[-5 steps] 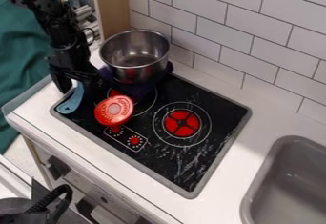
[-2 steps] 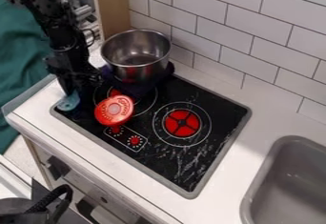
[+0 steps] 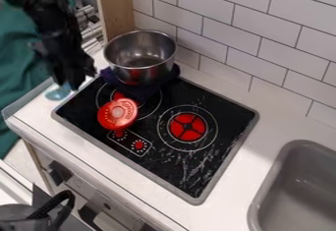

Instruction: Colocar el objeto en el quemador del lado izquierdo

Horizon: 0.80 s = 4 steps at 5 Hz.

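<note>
White tiles (image 3: pixel 249 43) line the wall across the top and right of the frame, above a pale counter (image 3: pixel 230 95) with a black stovetop (image 3: pixel 157 146) set into it. We lose part of the grey sink (image 3: pixel 298 176) at the lower right edge, and the arm (image 3: pixel 49 16) runs out of the picture at the upper left. Blur softens the arm and the black gripper (image 3: pixel 73 81), but we can tell that it is clamped on the blue thing. The near-left burner (image 3: pixel 144 109) is partly covered by a dark purple cloth (image 3: pixel 148 88) under the steel pot (image 3: pixel 140 58), and by the red round piece (image 3: pixel 117 113).

We find the blue thing (image 3: pixel 58 93) left of centre, at the counter's left side, just beside the stovetop's corner and right below the gripper. It looks smooth, pale blue and rounded at its lower end; its upper part goes behind the gripper. We cannot tell whether it touches the counter.

Compared with the earlier frames, the arm and gripper have moved up and to the left. The blue thing has shifted the same way, off the stovetop's left corner, and we see less of it than at first. The pot, cloth and red piece have stayed put.
</note>
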Tool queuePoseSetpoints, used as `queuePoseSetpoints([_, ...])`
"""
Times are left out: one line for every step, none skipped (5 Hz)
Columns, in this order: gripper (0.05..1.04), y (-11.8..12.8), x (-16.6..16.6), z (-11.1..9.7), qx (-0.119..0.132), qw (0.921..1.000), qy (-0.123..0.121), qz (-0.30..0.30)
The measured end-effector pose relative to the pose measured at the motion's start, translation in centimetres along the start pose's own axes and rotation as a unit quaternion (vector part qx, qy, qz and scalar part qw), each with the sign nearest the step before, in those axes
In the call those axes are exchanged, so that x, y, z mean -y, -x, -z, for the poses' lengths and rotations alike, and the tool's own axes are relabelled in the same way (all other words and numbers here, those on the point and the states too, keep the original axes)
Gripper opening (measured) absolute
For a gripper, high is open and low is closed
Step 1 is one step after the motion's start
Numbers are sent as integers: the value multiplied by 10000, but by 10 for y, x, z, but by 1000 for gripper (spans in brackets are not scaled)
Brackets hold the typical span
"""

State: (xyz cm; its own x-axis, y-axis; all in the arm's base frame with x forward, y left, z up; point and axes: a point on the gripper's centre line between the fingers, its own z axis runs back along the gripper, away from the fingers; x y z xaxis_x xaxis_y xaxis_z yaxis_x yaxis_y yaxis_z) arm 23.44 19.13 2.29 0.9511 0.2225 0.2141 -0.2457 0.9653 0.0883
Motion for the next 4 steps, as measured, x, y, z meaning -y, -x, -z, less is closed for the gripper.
queuePoseSetpoints([310, 0, 5, -24, 173, 9998, -28, -32])
queuePoseSetpoints([310, -6, 38, -43, 38, 9999, -42, 140])
queuePoseSetpoints([310, -9, 85, -51, -270, 9992, -19, 289])
queuePoseSetpoints([310, -11, 131, -62, -97, 9998, 36, 162])
